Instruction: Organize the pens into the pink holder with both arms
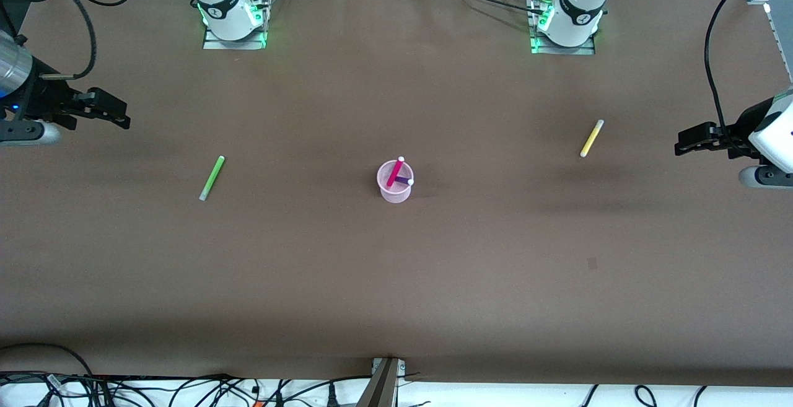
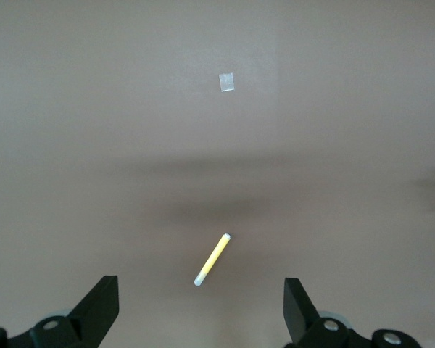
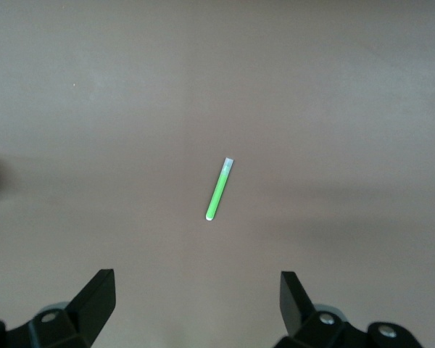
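Two of four pens already standing in the small pale pink translucent holder [image 1: 394,183] at mid-table: the magenta-pink marker [image 1: 394,173] and the dark purple marker [image 1: 404,180], both leaning on the rim. Two left to fetch, each lying flat on the brown table [image 1: 396,283]: the slim light green marker [image 1: 211,178] toward the right arm's end, the slim yellow marker [image 1: 591,138] toward the left arm's end, both well apart from the cup.

Right gripper [image 3: 196,301] spread wide and holding nothing, up over the table near its own end, green pen [image 3: 218,189] ahead of the fingers in the right wrist view. Left gripper [image 2: 201,304] likewise wide apart and bare, over the table at its end, yellow pen [image 2: 212,259] just ahead in the left wrist view.

Best done, by judgement: descend straight over each pen's middle, wrist turned so the fingers straddle the barrel crosswise (both pens lie on a slant). Close near the midpoint for balance. Lift clear, tilt upright over the cup, release low, one arm at a time to avoid a clash above the holder or a knock to the leaning pens.
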Controlling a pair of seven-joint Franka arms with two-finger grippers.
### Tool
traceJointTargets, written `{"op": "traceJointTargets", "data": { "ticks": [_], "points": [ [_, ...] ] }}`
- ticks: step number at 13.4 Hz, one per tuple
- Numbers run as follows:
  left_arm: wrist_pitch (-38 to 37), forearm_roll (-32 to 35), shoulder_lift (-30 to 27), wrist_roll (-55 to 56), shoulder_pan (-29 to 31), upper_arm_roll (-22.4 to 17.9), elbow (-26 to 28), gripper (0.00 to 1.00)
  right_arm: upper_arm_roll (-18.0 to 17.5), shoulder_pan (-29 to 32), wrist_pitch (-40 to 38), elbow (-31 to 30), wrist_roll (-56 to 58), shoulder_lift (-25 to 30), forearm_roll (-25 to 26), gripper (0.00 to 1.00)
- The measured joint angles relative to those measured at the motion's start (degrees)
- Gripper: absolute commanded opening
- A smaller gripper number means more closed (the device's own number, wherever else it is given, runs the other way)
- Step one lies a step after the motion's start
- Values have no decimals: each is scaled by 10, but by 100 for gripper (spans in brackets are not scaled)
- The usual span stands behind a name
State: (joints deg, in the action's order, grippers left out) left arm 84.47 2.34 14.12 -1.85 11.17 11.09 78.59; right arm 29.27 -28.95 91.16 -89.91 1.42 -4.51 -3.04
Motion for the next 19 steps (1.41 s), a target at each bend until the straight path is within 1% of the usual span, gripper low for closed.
{"op": "traceJointTargets", "data": {
  "ticks": [1,3,5,6,7,9,11,19],
  "points": [
    [0,0,0,0,0,0,0,100,-30,33,0,0,3,-1,-3,100],
    [0,0,0,0,0,0,0,100,-135,129,0,0,4,-1,-4,100],
    [0,0,0,0,0,0,0,100,-231,218,0,0,4,-1,-4,100],
    [0,0,1,0,0,0,0,100,-269,255,0,0,4,-1,-3,100],
    [0,0,2,0,0,0,0,100,-297,280,0,0,5,-1,0,100],
    [0,0,5,0,0,0,0,100,-323,294,2,1,5,0,4,100],
    [0,0,8,0,0,0,0,100,-332,294,8,4,5,1,5,100],
    [0,0,8,0,0,1,0,100,-332,300,15,31,5,-9,5,100]
  ]
}}
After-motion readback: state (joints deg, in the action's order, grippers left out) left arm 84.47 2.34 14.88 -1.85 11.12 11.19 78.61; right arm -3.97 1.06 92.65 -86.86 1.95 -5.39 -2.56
